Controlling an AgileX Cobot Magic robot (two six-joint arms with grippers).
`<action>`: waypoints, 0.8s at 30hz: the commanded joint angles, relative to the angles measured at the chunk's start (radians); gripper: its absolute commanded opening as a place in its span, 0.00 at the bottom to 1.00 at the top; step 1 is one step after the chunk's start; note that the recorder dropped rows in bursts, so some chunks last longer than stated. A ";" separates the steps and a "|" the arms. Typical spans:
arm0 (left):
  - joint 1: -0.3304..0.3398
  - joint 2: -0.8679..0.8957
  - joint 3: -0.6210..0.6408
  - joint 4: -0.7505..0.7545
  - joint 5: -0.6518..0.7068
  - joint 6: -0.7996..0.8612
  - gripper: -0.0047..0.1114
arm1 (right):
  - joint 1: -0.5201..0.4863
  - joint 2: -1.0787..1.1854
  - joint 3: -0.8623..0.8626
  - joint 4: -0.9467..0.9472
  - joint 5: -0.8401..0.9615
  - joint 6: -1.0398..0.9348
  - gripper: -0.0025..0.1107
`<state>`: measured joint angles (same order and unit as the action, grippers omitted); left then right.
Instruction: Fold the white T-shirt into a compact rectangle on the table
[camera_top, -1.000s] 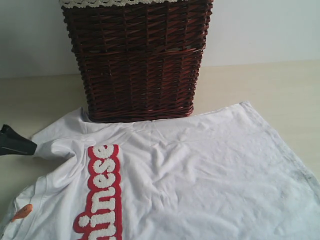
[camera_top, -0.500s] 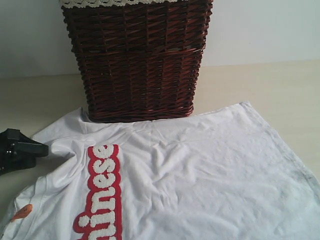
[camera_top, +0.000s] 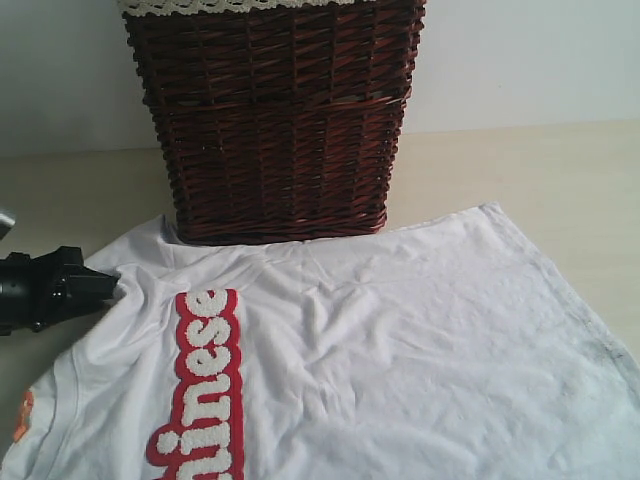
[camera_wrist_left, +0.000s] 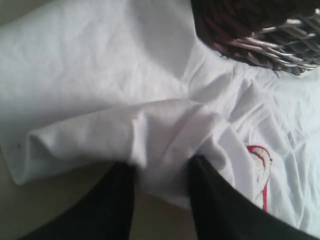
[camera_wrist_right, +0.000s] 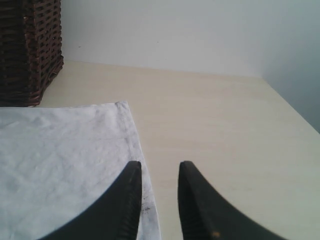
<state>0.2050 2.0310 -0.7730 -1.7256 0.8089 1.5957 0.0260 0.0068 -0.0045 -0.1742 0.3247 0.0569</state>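
Observation:
The white T-shirt (camera_top: 400, 350) lies spread on the table (camera_top: 520, 170), with its red letter band (camera_top: 205, 380) at the left and the orange tag (camera_top: 20, 415) at the left edge. My left gripper (camera_top: 105, 285) reaches in from the left at the sleeve. In the left wrist view, the left gripper (camera_wrist_left: 162, 167) has its jaws apart astride a fold of the T-shirt (camera_wrist_left: 100, 75), with cloth between the tips. My right gripper (camera_wrist_right: 160, 167) is open over the side hem of the T-shirt (camera_wrist_right: 60, 150), holding nothing; it is out of the exterior view.
A dark wicker basket (camera_top: 280, 120) with cream lace trim stands behind the shirt, its base touching the shirt's far edge. The same basket (camera_wrist_right: 25, 50) shows in the right wrist view. Bare table (camera_wrist_right: 215, 125) lies right of the shirt, and a pale wall behind.
The left gripper has moved right onto the sleeve and its jaws have narrowed around the fold. The sleeve has bunched up and the orange tag has slid toward the left edge. The right gripper has not moved.

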 joint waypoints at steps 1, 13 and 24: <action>-0.006 0.004 -0.006 -0.019 -0.009 0.007 0.17 | -0.003 -0.007 0.005 -0.008 -0.014 -0.001 0.27; -0.004 -0.045 -0.006 0.010 -0.040 0.141 0.04 | -0.003 -0.007 0.005 -0.008 -0.014 -0.001 0.27; -0.004 -0.144 -0.139 0.437 -0.118 0.211 0.04 | -0.003 -0.007 0.005 -0.008 -0.014 -0.001 0.27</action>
<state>0.2044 1.9015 -0.8657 -1.4039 0.7104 1.7984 0.0260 0.0068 -0.0045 -0.1742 0.3247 0.0569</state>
